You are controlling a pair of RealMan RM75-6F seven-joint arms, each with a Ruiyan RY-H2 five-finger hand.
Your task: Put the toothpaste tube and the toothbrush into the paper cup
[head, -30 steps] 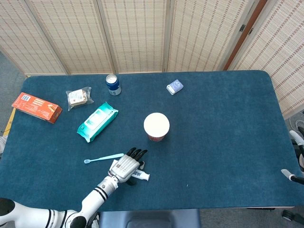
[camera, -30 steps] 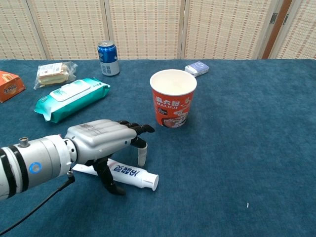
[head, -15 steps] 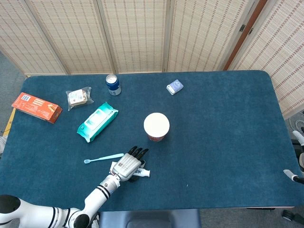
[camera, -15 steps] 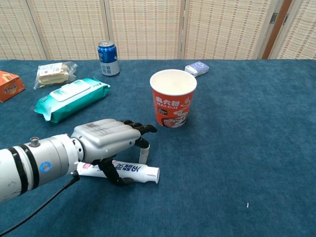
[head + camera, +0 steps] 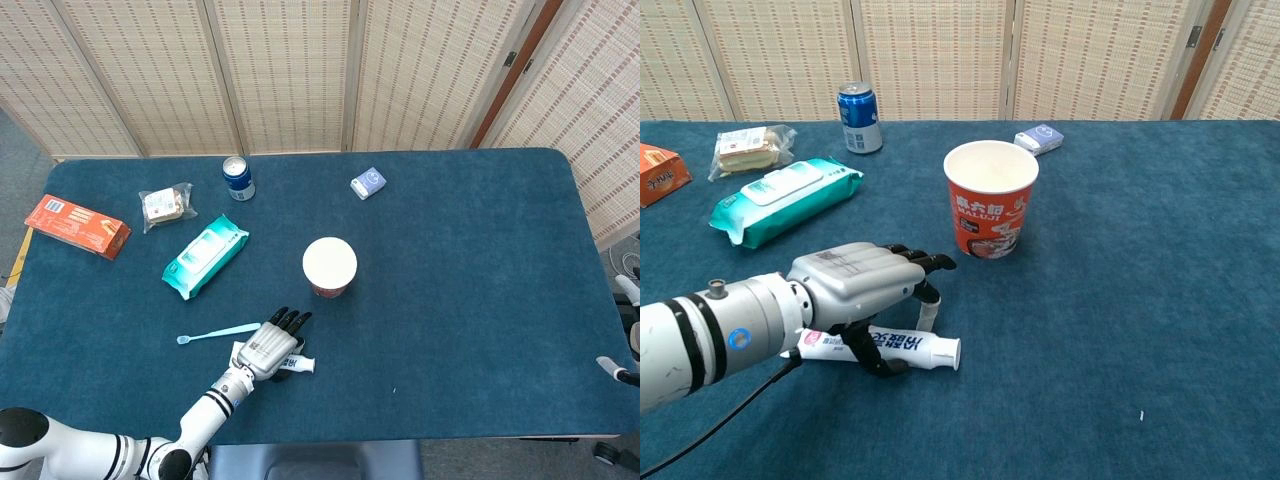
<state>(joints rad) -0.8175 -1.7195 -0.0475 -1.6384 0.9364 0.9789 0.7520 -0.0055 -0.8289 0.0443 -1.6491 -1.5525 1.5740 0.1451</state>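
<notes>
Wipes pack [image 5: 205, 257], can [image 5: 238, 177], snack box [image 5: 77, 226] behind toothbrush [image 5: 218, 332].

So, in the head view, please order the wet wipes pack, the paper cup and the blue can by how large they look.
1. wet wipes pack, clearly the largest.
2. paper cup.
3. blue can, the smallest.
</notes>
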